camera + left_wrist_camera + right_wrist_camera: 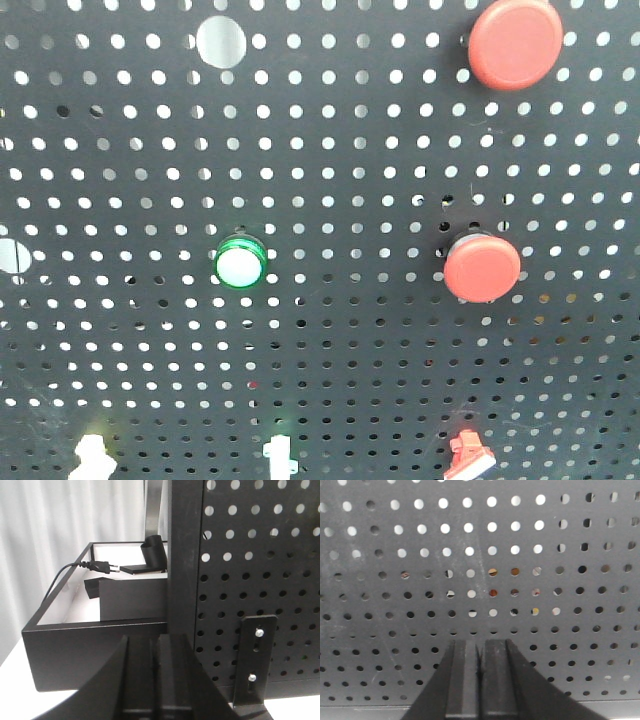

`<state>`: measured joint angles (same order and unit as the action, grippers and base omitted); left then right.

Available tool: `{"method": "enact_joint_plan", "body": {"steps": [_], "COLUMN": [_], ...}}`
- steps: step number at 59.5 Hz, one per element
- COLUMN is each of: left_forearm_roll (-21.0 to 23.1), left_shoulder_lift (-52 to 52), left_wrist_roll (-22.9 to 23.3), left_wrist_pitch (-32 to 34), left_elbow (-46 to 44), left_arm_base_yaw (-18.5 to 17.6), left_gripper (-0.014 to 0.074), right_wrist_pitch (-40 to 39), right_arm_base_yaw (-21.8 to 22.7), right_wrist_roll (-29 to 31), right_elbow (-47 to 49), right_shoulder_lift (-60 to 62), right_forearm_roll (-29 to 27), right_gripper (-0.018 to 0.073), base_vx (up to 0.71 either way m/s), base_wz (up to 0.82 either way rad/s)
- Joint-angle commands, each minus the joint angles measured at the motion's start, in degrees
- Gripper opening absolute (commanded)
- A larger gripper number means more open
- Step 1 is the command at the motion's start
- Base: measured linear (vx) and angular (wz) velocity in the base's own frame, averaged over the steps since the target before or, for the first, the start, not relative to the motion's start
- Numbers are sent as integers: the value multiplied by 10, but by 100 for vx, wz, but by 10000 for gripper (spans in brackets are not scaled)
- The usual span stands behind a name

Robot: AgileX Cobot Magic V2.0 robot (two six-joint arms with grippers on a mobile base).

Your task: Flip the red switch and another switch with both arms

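While both arms face pegboard:
Red switch: bottom edge, front view, below 2 round red btns.
Left gripper: jaws clenched, empty.
Right gripper: jaws clenched, empty.

A black perforated panel fills the front view. On it sit two large round red buttons, one at the top right and one lower, and a green-ringed round light left of centre. In the left wrist view, a black open box beside the panel holds a power plug
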<state>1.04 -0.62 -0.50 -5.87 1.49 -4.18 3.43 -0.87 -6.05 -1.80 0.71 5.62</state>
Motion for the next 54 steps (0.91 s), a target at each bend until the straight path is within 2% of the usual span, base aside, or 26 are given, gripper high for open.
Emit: {"method": "enact_joint_plan", "body": {"steps": [1, 54], "left_forearm_roll": [2, 2], "left_shoulder_lift": [-5, -5], "left_wrist_roll": [5, 5], "left_wrist_pitch": [50, 50], "left_elbow": [11, 11], "left_arm_base_yaw": [1, 1], "left_gripper": [3, 3], "right_wrist_pitch": [-50, -50], "right_arm_base_yaw": [4, 4], "right_wrist_roll": [5, 5], "right_elbow": [-3, -3], "right_shoulder_lift": [6, 6], "right_forearm_roll": [5, 5], "right_gripper": [-6, -6], "base_vx": [0, 0], "base_wz": [0, 0]}}
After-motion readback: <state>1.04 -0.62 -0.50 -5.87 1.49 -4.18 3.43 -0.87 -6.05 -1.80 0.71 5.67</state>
